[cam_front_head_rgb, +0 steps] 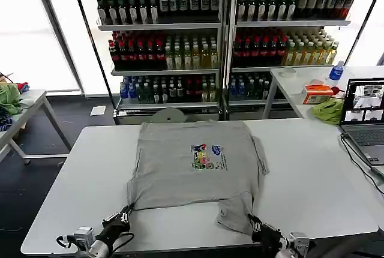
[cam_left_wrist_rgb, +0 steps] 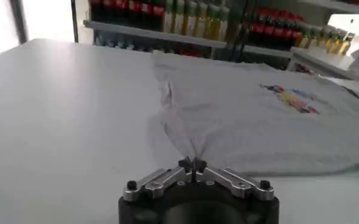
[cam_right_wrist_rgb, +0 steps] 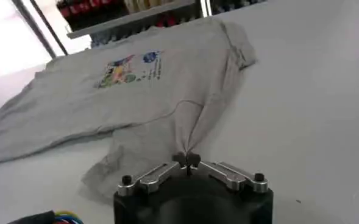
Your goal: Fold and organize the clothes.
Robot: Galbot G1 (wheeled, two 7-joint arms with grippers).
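A light grey T-shirt [cam_front_head_rgb: 192,165] with a small multicoloured chest print [cam_front_head_rgb: 207,156] lies spread on the white table [cam_front_head_rgb: 300,180]. Its hem faces me and its neck points toward the shelves. My left gripper [cam_front_head_rgb: 125,213] is shut on the near left hem corner, and the cloth [cam_left_wrist_rgb: 228,122] rises in a pinched peak into its tips [cam_left_wrist_rgb: 192,165]. My right gripper [cam_front_head_rgb: 254,224] is shut on the near right hem corner, where the fabric [cam_right_wrist_rgb: 167,103] is drawn up into a ridge at its tips [cam_right_wrist_rgb: 187,161]. The right side of the hem hangs rumpled.
A laptop [cam_front_head_rgb: 365,120] with cables sits at the table's right edge. A second table behind it holds a lime-green cloth [cam_front_head_rgb: 329,111], an orange box [cam_front_head_rgb: 317,93] and a bottle [cam_front_head_rgb: 336,72]. Drink shelves [cam_front_head_rgb: 222,36] stand at the back, and another table [cam_front_head_rgb: 18,114] with bundles stands at far left.
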